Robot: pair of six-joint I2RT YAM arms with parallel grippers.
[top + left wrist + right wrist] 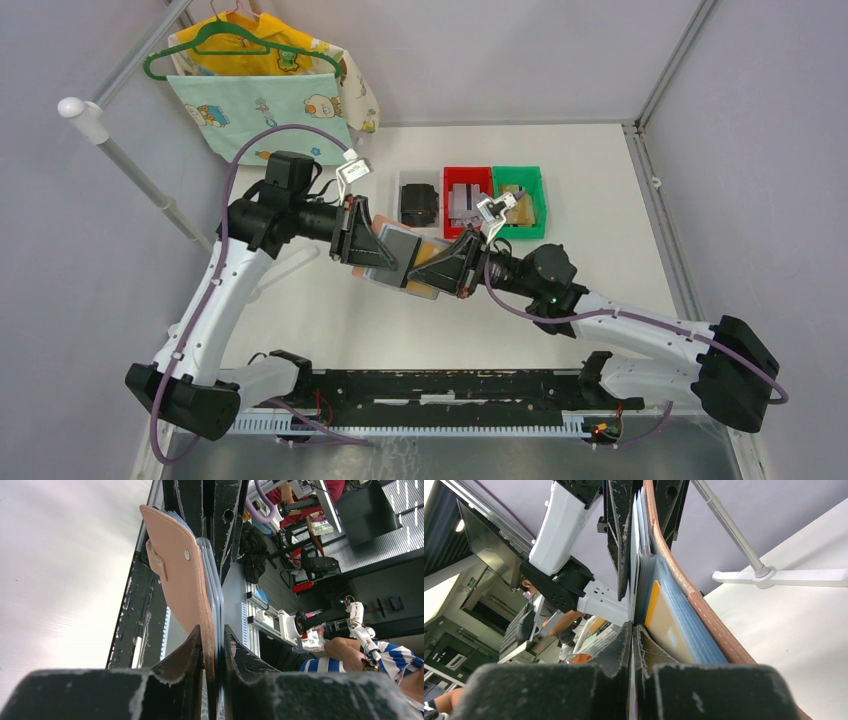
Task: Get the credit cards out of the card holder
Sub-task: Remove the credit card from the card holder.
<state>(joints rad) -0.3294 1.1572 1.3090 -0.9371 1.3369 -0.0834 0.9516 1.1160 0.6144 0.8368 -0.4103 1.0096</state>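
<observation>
**Item 1: card holder** (177,580). Pinkish-tan leather-look wallet, raised betw. both grippers over white table (330,320), centre of top view.
- L wrist view: edge-on, pink outer face w/ metal snap (186,555) and narrow closure tab (156,562); blue-grey sleeve edges just behind.
- R wrist view: stitched leather edge curving from top centre to lower right. Shiny blue sleeves (689,625) inside, w/ orange-tan insert (659,615) tucked in one.

**Item 2: credit cards** (639,540). Thin, pale, edges fanned at top centre of R wrist view, lower parts in the holder's sleeves.
- Grey card (399,245) facing up in top view, betw. the two grippers.

**Item 3: L gripper** (214,635). Bottom centre of L wrist view. Fingers narrow, clamped on card holder's edge, leather and sleeves pinched betw. pads.

**Item 4: R gripper** (632,630). Bottom centre of R wrist view. Fingers pressed nearly together on edge of one thin pale card.

**Item 5: bins**, row at upper centre of top view, behind the grippers.
- White bin (399,195) w/ black blocky item (420,203).
- Red bin (447,200) w/ grey contents; type not clear.
- Green bin (542,200) w/ golden-tan items (525,210).

**Item 6: misc.**, upper left of top view.
- Green hanger (240,45) w/ printed cloths (260,110).
- White pole stand (120,160) beside it.
</observation>
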